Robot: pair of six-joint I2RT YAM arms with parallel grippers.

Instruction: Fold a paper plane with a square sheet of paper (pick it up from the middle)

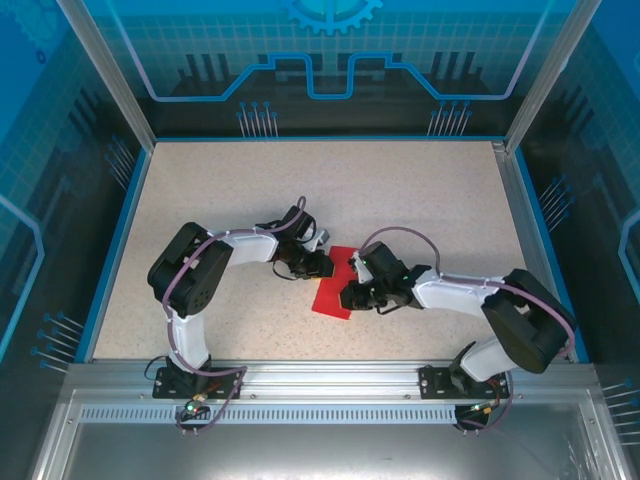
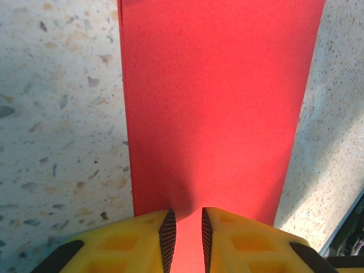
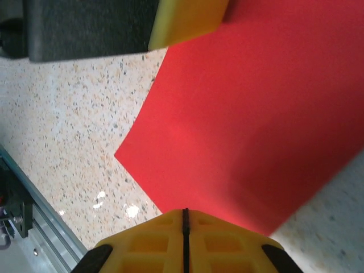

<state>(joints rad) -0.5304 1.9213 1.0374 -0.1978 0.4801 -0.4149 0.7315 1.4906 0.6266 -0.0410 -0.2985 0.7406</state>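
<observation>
Top external view, folded square sheet of paper (image 1: 331,297) near the middle of the surface (image 1: 300,190) near edge, left gripper (image 2: 186,239) jaws narrowly parted over one end, right gripper (image 3: 185,227) jaws shut above its edge

no word, number or brand mark can be read anywhere. the nearest thing to a sign is a blue gear outline (image 1: 332,12) with circuit-style lines, printed on the back panel (image 1: 330,70) behind the desk (image 1: 420,190); it carries no lettering. the square sheet of paper (image 2: 216,102) is plain red, with nothing printed on it.
</observation>
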